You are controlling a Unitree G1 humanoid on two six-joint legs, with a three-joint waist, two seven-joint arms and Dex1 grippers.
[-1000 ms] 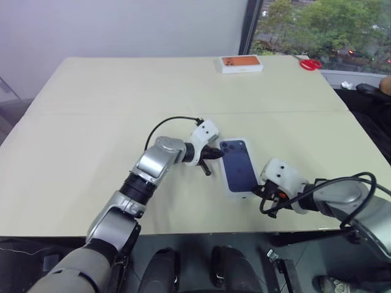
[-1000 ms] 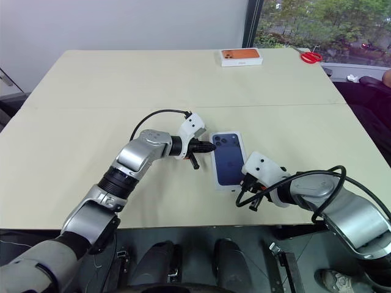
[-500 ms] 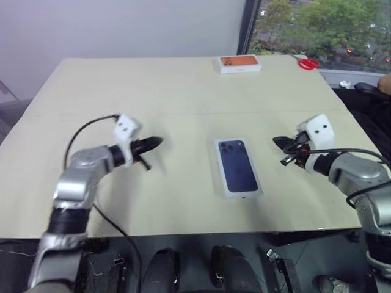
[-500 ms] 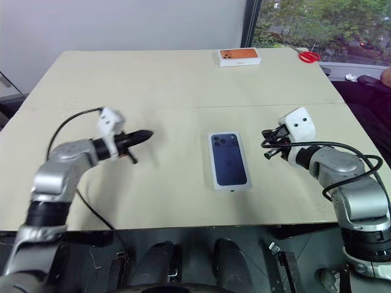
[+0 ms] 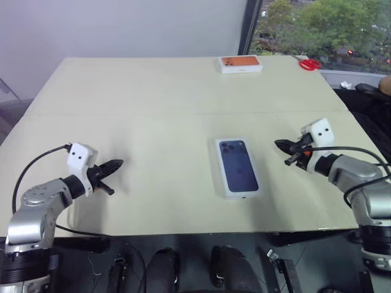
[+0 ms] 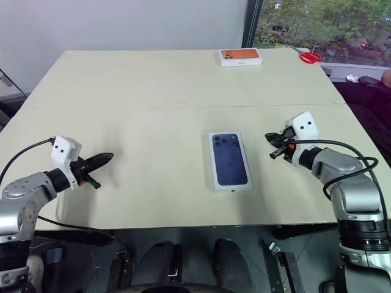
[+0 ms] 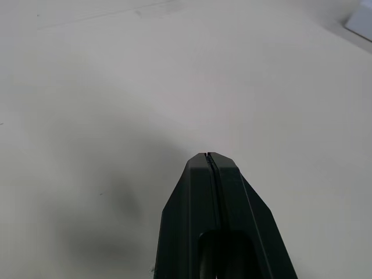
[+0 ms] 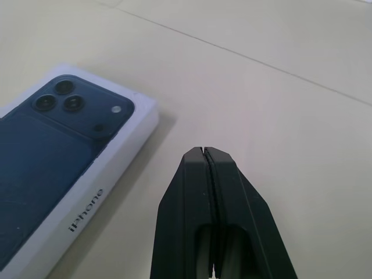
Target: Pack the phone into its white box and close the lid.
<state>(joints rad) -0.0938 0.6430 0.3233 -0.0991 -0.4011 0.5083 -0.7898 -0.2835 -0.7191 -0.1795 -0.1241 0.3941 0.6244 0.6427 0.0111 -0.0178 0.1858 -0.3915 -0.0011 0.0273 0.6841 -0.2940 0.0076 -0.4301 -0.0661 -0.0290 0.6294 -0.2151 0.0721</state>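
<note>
At the left edge of the surface, the left gripper [image 5: 116, 164] is hovering over bare tabletop with its jaws pressed fully together, gripping nothing. Across from it, the right gripper [image 5: 280, 145] is hanging near the right side, its jaws likewise pinched tight and empty, tips pointing inward toward the middle.

Between the two, well apart from the left jaws and nearer the right ones, the lid [image 5: 238, 166] is lying flat with its printed dark blue phone picture facing up, three camera lenses showing at the far corner. It is sitting squarely over the white box [image 8: 99, 192], whose side wall is showing beneath the printed top in the right wrist view. Neither set of jaws is touching it. Whether the phone is lying inside cannot be told.

The surface [image 5: 153, 104] is spreading out pale beige, with a thin seam running across it from side to side. At its far edge a white box with an orange top [image 5: 241, 63] is resting, and red scissors [image 5: 310, 63] are lying near the far right corner. Beyond, a plain grey wall is meeting a dark window frame, with green trees [image 5: 324, 24] showing through the glass.

The word "iPhone" is running along the white side wall in grey letters.
</note>
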